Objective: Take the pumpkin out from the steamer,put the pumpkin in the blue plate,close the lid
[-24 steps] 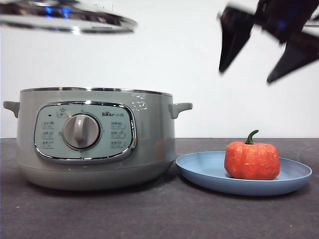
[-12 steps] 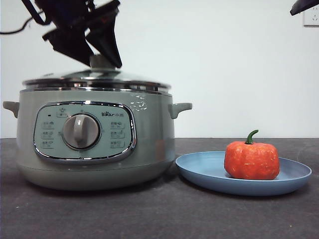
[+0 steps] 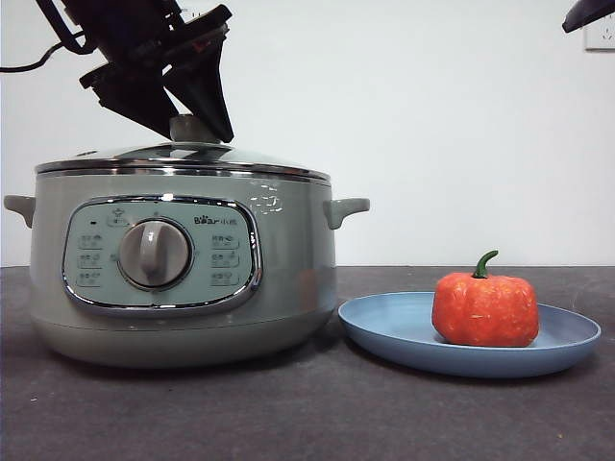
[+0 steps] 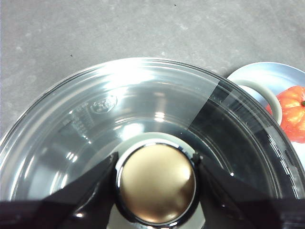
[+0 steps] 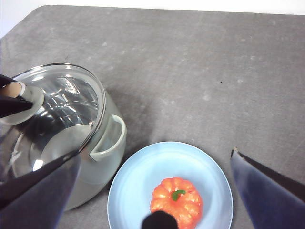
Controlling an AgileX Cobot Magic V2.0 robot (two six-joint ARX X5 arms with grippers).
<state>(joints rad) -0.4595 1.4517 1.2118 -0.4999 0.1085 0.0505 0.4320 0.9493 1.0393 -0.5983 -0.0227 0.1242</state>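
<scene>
Dark grey table carries everything here, and the largest thing on it is the sage-green steamer, standing just beside the blue plate. The glass lid sits on the steamer's chrome rim and looks level and seated all round, so the closing seems done in all but the letting go. The pumpkin rests upright in the blue plate, stem up, well clear of the steamer.

The relation that matters now is a short one: the lid's knob lies directly between the jaws of the left gripper, which presses on it from either side (the wrist view shows a jaw touching each flank of the knob). The knob stands vertical, so a clean release probably means parting the jaws and rising straight up along that axis, lest the lid be dragged off its seat.

The right gripper hangs high above the plate with its jaws wide apart, holding nothing, and is much the farther of the two from the lid.
</scene>
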